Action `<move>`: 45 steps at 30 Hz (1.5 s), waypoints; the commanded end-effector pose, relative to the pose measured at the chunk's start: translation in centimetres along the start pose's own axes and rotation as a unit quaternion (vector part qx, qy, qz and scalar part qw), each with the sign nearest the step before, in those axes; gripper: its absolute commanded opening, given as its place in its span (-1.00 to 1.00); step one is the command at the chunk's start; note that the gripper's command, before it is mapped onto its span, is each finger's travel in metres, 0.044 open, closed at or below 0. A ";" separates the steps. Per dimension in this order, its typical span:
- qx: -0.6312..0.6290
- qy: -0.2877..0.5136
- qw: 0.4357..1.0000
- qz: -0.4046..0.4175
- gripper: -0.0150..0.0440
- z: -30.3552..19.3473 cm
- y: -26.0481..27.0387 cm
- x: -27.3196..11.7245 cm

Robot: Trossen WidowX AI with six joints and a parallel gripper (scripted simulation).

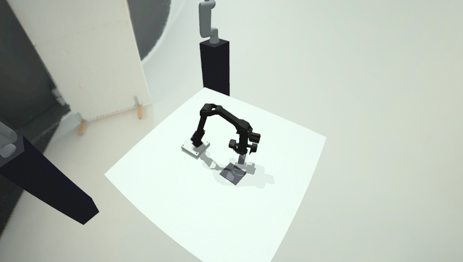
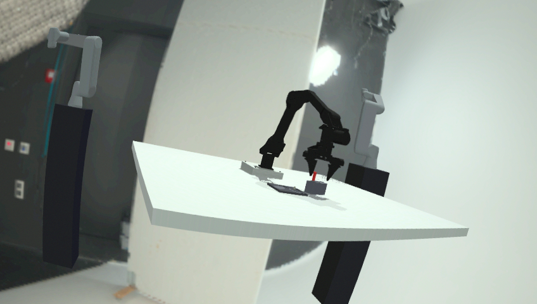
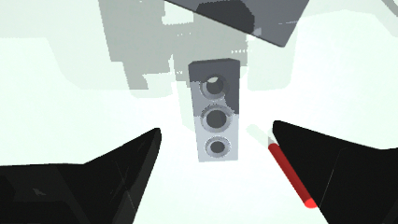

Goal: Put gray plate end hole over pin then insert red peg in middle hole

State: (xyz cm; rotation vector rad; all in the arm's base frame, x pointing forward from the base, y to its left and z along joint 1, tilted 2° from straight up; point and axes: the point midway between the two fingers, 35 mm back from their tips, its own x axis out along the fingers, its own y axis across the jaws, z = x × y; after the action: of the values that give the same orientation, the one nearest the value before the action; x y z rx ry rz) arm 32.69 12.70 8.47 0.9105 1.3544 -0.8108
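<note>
The gray plate is a thick block on the table, its three holes facing up. The base is a dark flat square near one end of the plate. Its small pin shows in the exterior view. The red peg stands upright beside the plate, near the right finger in the wrist view; it is almost hidden in the top view. My gripper is open, pointing down above the plate, with one finger on each side of it in the wrist view.
The arm's own light mounting block is on the white table. Two gray arms on dark pillars stand beyond the table. Shadows of the arm fall across the base and the table.
</note>
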 end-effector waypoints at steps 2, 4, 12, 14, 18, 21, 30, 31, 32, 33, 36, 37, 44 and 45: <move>-0.002 -0.001 1.000 -0.003 1.00 0.1 -0.1 1.0; -0.002 -0.001 1.000 -0.003 1.00 0.1 -0.1 1.4; -0.002 -0.001 1.000 -0.003 1.00 0.1 0.0 2.7; -0.002 -0.001 1.000 -0.003 1.00 0.1 0.0 3.0; -0.002 -0.001 1.000 -0.003 1.00 0.1 -0.1 3.6; -0.002 -0.001 1.000 -0.003 1.00 0.1 -0.1 4.1; -0.002 -0.001 1.000 -0.003 1.00 0.1 -0.2 5.6; -0.002 -0.001 1.000 -0.003 1.00 0.1 -0.2 5.7; -0.002 -0.001 1.000 -0.003 1.00 0.1 -0.2 5.8; -0.002 -0.001 1.000 -0.003 1.00 0.1 -0.2 5.8; -0.002 -0.001 1.000 -0.003 0.73 0.1 -0.2 5.8; -0.002 -0.001 1.000 -0.003 0.64 0.1 -0.2 5.8; -0.002 -0.001 1.000 -0.003 0.02 0.1 -0.2 5.8; -0.002 -0.001 1.000 -0.003 -0.07 0.1 -0.2 5.8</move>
State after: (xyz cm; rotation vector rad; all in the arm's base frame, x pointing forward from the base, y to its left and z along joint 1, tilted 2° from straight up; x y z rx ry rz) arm 32.87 12.75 2.74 0.9066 1.3587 -0.8160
